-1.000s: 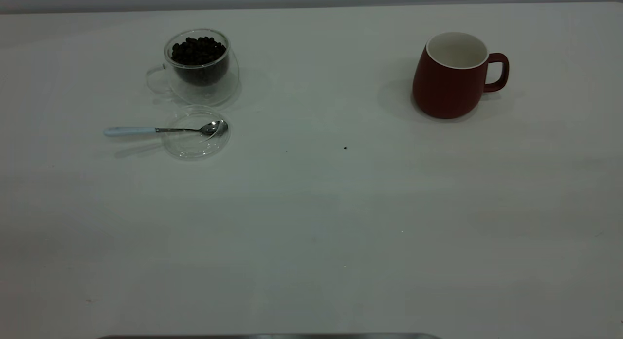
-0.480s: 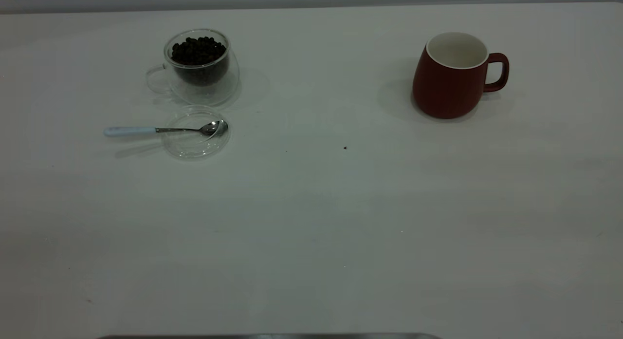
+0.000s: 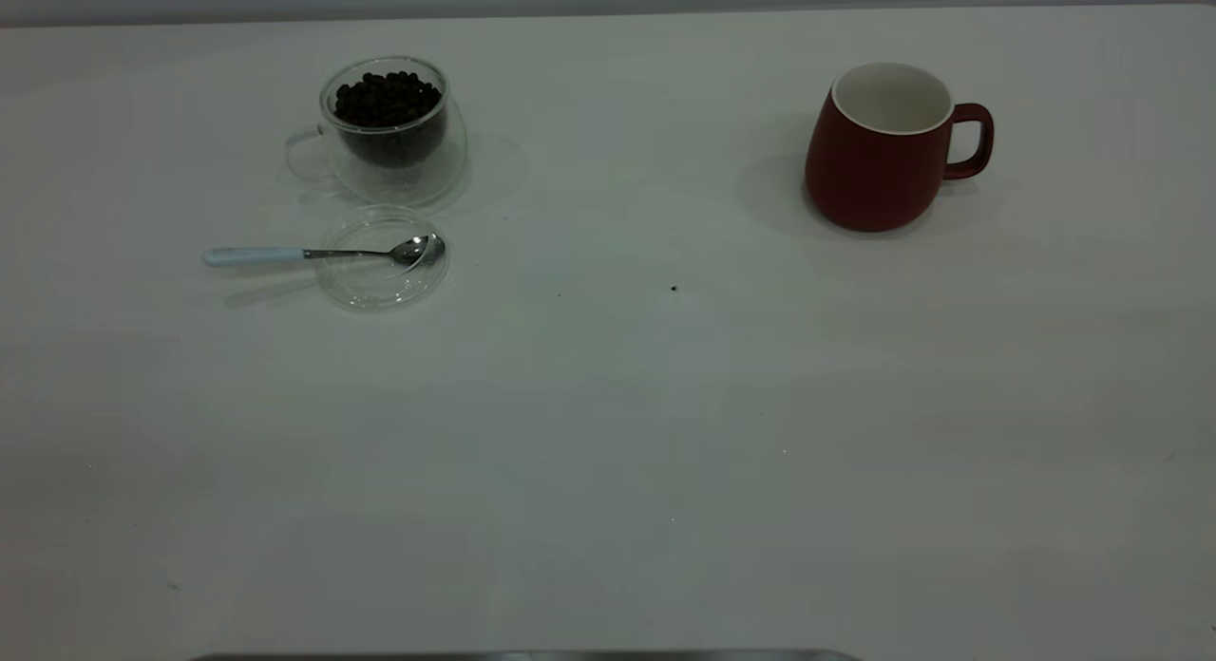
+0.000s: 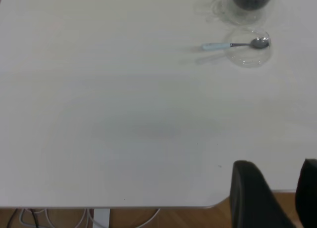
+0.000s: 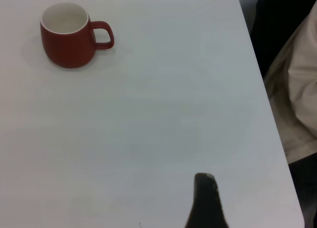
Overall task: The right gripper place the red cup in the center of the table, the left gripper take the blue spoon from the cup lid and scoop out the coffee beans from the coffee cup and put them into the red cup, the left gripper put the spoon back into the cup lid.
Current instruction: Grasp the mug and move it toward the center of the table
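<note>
The red cup (image 3: 879,153) stands upright and empty at the far right of the table (image 3: 608,433), handle to the right; it also shows in the right wrist view (image 5: 67,35). The coffee cup (image 3: 389,134), full of coffee beans (image 3: 387,98), stands at the far left. The cup lid (image 3: 382,260) lies just in front of it, with the blue spoon (image 3: 285,254) resting bowl-in-lid and its handle pointing left. In the left wrist view the spoon (image 4: 223,46) and lid (image 4: 247,52) are far off. My left gripper (image 4: 275,166) is open and empty above the table's near edge. My right gripper (image 5: 205,188) hangs far from the red cup.
A tiny dark speck (image 3: 674,288) lies near the table's middle. The table's right edge (image 5: 262,89) borders a dark seat and pale cloth (image 5: 302,74). Wooden floor and cables (image 4: 49,218) show below the near edge.
</note>
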Controlling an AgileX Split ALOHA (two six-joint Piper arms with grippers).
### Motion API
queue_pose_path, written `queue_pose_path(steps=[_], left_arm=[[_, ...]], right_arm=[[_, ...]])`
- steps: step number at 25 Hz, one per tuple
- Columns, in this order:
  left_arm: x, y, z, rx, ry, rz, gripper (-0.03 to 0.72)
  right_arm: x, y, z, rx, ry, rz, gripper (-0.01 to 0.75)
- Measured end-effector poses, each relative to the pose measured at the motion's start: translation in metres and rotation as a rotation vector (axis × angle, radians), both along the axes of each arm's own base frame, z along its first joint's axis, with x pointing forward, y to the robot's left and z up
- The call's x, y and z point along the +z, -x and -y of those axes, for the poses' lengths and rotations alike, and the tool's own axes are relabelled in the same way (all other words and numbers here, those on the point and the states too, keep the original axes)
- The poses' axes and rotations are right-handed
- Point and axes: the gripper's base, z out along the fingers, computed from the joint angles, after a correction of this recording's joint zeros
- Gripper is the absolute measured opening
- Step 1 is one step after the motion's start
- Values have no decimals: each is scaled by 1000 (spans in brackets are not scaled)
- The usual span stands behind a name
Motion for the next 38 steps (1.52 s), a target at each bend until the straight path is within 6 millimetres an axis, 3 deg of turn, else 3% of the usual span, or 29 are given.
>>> queue_pose_path(steps=[17,22,25,29,38], left_arm=[[0,0,0,0,0,0,284],[0,0,0,0,0,0,284],[0,0,0,2,2,0,284],[0,0,0,2,2,0,284],[0,0,0,1,2,0,284]], right_arm=[[0,0,0,0,-7,1,590],[5,-8,-7,36,-107,-4,590],[12,-31,-15,115,-171,-20,590],[15,-77,-18,198,-162,-73,590],[-9,-204,-31,348,-398,-220,590]])
